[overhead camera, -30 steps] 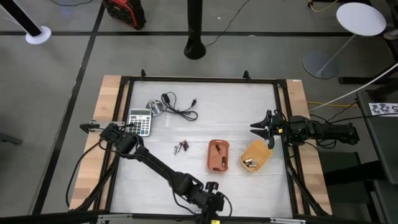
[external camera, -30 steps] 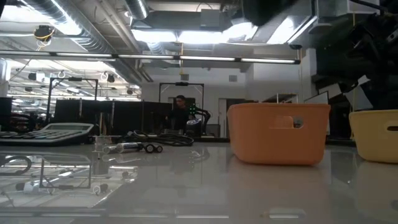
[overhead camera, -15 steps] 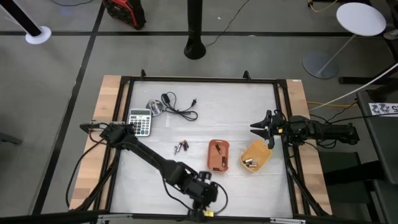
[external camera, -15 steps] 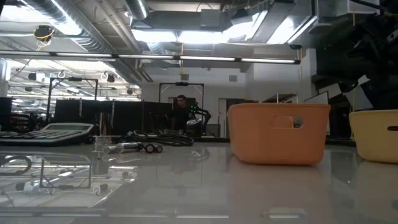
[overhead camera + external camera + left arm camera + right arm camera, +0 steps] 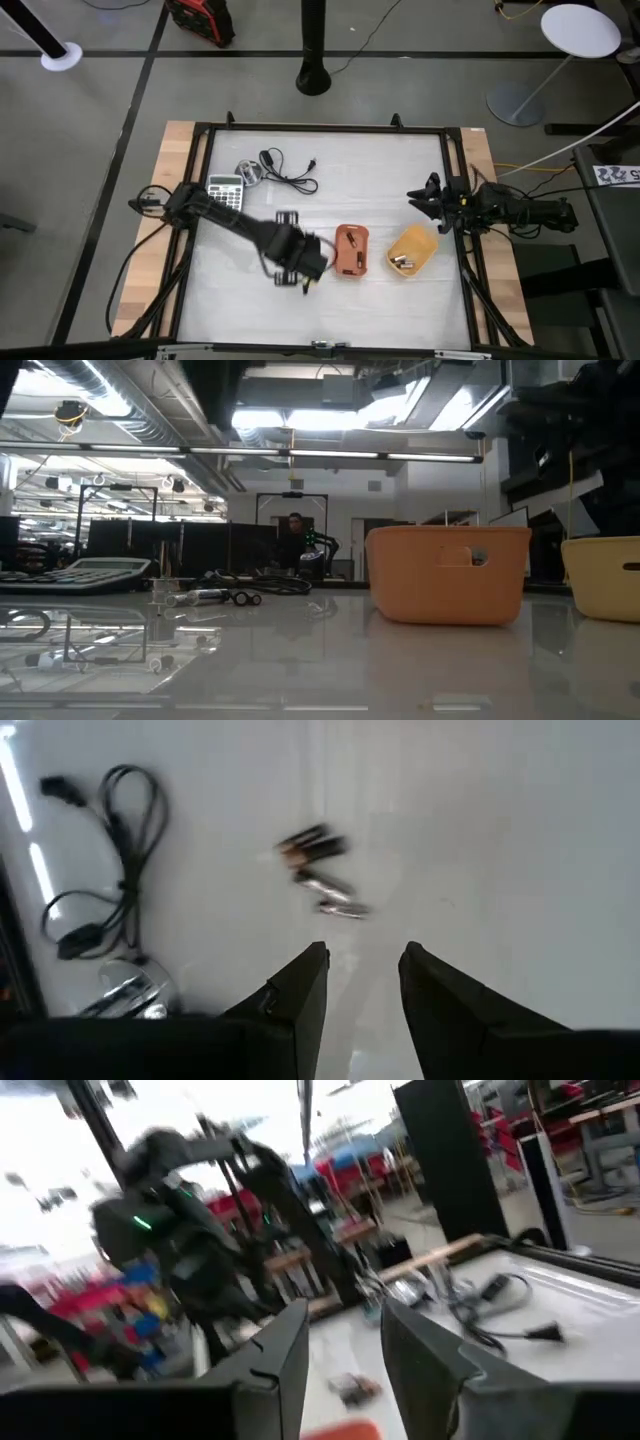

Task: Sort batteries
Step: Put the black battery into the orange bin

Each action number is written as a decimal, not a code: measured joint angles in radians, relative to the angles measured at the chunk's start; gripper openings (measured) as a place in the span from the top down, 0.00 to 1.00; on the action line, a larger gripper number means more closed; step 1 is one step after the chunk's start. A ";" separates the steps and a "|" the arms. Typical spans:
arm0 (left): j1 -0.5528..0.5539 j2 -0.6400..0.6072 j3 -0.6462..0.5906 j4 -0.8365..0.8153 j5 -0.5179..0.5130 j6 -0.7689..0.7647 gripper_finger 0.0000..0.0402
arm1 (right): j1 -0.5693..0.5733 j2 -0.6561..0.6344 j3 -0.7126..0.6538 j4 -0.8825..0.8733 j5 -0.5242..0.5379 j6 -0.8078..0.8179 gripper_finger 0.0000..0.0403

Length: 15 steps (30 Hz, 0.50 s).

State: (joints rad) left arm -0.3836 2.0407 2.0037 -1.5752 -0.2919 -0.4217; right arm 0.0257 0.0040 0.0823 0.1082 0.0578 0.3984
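Both jaws stand parted with nothing between them: the left jaws (image 5: 362, 982) show a clear gap over bare tabletop, and the right jaws (image 5: 345, 1342) show a similar gap with only the room ahead.

White tabletop (image 5: 385, 165) fills the middle in the high view. Left arm (image 5: 225, 217) reaches from the left edge in a long diagonal toward the middle, its wrist blurred just left of the orange tray (image 5: 350, 250). In the left wrist view the jaws hang above the tabletop, with a small cluster of batteries (image 5: 318, 870) lying just ahead of the fingertips, not touching them. In the high view that cluster is hidden under the arm.

Right arm (image 5: 520, 212) lies level along the right edge, its jaws (image 5: 421, 196) pointing inward above the yellow tray (image 5: 418, 240) and apart from it.

Orange tray and yellow tray sit side by side, close together but not touching, right of centre. Small pieces show inside the orange tray; I cannot tell what they are. More batteries (image 5: 403, 263) lie in the yellow tray at its near end.

Grey calculator (image 5: 225, 192) sits near the left edge, with a black cable (image 5: 288, 176) and a small silvery thing (image 5: 247, 171) just beyond it.

No writing can be read.
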 joint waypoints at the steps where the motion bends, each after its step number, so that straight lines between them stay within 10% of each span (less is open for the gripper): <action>1: 0.023 -0.002 0.000 0.001 -0.001 0.010 0.71 | 0.000 0.000 0.000 0.018 -0.004 0.030 0.70; 15: 0.286 -0.131 -0.001 0.003 0.028 0.167 0.71 | 0.000 0.085 0.226 -0.020 -0.243 -0.084 0.70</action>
State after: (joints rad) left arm -0.0974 1.9100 2.0026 -1.5718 -0.2643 -0.2544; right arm 0.0260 0.0894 0.3081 0.0880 -0.1853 0.3142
